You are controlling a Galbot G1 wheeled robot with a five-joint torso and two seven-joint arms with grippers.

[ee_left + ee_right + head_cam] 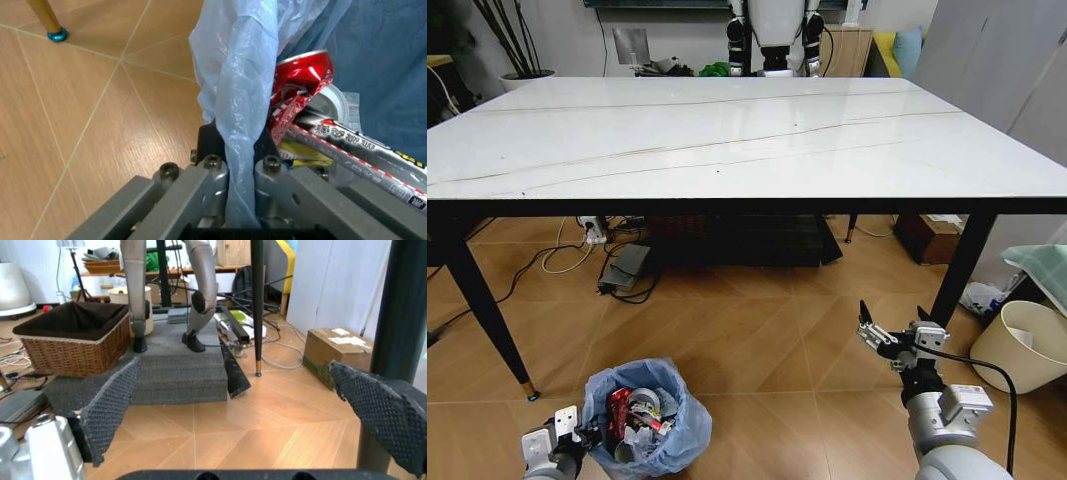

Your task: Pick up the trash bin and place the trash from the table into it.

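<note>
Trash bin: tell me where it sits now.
In the head view the trash bin stands on the floor at lower left, before the table, its bag rim clamped by the left gripper.

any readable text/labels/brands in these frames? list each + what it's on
None fully legible.
Red-and-white wrapper in the trash bin: dark characters, too blurred to quote.
Crushed red can: white markings, unreadable.
Cardboard box: white labels, too small.
Left gripper pinches the bin's bag.

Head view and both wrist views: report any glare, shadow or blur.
Head view: the table top shows soft window glare, dark shadow beneath. Left wrist view: the trash bin bag near the lens looks soft, the red can sharp. Right wrist view: the right gripper pads blur at the edges.
</note>
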